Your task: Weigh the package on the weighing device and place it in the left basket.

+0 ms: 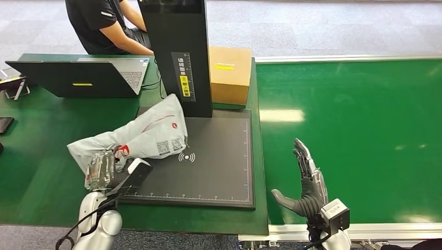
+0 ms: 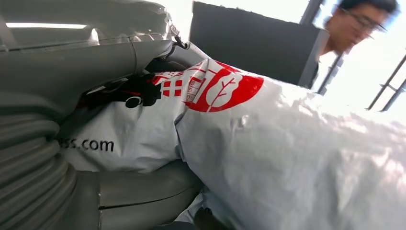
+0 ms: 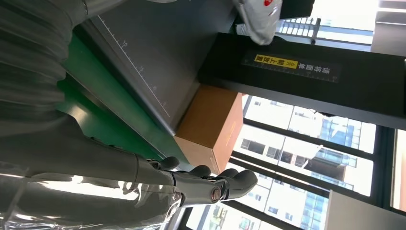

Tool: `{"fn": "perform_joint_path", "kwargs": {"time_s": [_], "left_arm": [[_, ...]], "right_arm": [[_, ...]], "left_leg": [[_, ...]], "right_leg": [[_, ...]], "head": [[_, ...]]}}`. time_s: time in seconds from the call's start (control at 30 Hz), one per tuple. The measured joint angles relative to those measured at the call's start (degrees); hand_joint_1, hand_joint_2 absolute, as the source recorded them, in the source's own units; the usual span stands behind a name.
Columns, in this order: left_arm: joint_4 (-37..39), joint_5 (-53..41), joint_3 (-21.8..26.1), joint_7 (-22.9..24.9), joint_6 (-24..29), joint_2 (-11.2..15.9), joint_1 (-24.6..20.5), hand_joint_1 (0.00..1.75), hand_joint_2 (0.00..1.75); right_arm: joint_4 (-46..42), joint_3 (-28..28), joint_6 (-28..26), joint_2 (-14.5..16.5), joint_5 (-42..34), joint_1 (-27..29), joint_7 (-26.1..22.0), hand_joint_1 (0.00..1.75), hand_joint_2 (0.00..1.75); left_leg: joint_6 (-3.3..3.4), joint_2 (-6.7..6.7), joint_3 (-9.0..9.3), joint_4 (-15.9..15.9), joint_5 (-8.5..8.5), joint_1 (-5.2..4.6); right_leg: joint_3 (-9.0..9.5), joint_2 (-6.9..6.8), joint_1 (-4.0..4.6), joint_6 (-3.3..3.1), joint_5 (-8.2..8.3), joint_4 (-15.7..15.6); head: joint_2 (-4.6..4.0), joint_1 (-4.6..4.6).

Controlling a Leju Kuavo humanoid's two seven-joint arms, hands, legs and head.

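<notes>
Gripping the near end of the grey package [image 1: 140,136], the left hand [image 1: 104,169] has its fingers wrapped round the crumpled plastic at the front-left corner of the weighing device [image 1: 219,156]. Package is held in the air, partly above the black platform, partly beyond its left edge over the green counter [image 1: 36,177]; far end hangs in front of the black upright column [image 1: 180,52]. Left wrist view: thumb [image 2: 139,191] on one side of the bag and fingers on the other, red logo and printed text on the bag between them. Right hand [image 1: 307,187] hovers over the green conveyor surface [image 1: 365,130] right of the scale, fingers spread and straight, holding nothing. Brown cardboard box [image 1: 229,73] sits behind the platform, just beside the column. Open laptop [image 1: 78,75] at far left of the counter, a seated person [image 1: 104,23] behind it.
</notes>
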Motion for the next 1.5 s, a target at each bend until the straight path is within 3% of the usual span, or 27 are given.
{"fn": "perform_joint_path", "kwargs": {"time_s": [0.43,0.57,0.87,1.2,1.4,1.5], "left_arm": [[-2.7,-3.9,14.2,3.2,5.2,3.1,0.8,1.75,1.75],[-2.8,-5.9,16.1,4.5,5.3,3.1,0.5,0.01,1.75],[-2.7,-7.8,16.9,4.6,5.1,2.6,-0.5,0.00,1.75],[-2.7,-12.8,16.3,3.7,11.8,1.5,-1.5,0.00,1.75],[-3.7,-2.6,14.8,-8.6,11.9,-0.2,-1.5,0.00,1.75],[-4.0,13.4,12.4,-14.5,4.5,-0.8,-1.4,0.00,1.75]], "right_arm": [[0.0,-0.2,-1.2,0.0,0.2,0.6,0.0,0.00,1.75],[-0.3,-0.2,-1.6,0.0,0.2,0.8,0.0,0.00,1.75],[-0.6,-0.3,-1.1,0.2,-0.4,0.8,0.2,0.00,1.75],[-1.4,-0.8,1.9,0.4,-4.2,0.6,0.3,0.00,1.75],[-1.4,-1.2,2.2,0.5,-4.5,0.6,0.4,0.00,1.75],[-1.3,-1.4,2.9,0.4,-5.0,0.5,0.3,0.00,1.75]], "left_leg": [[-0.01,0.00,0.00,0.0,0.01,0.00],[-0.01,0.00,0.00,0.0,0.01,0.00],[-0.01,0.00,0.00,0.0,0.01,0.00],[-0.01,0.00,0.00,0.0,0.01,0.00],[-0.01,0.00,0.00,0.0,0.00,-0.01],[-0.01,0.00,0.00,0.0,0.00,-0.01]], "right_leg": [[-0.02,0.00,0.01,0.00,0.00,0.0],[-0.02,0.00,0.00,0.00,0.00,0.0],[-0.03,0.00,0.00,0.00,0.00,0.0],[-0.03,0.00,0.00,0.00,0.00,0.0],[-0.03,0.00,-0.02,0.00,0.00,0.0],[-0.03,0.00,-0.02,0.00,0.00,0.0]], "head": [[0.00,-0.01],[0.00,0.01],[0.00,-0.01],[0.00,-0.01],[0.00,0.00],[0.00,0.01]]}}
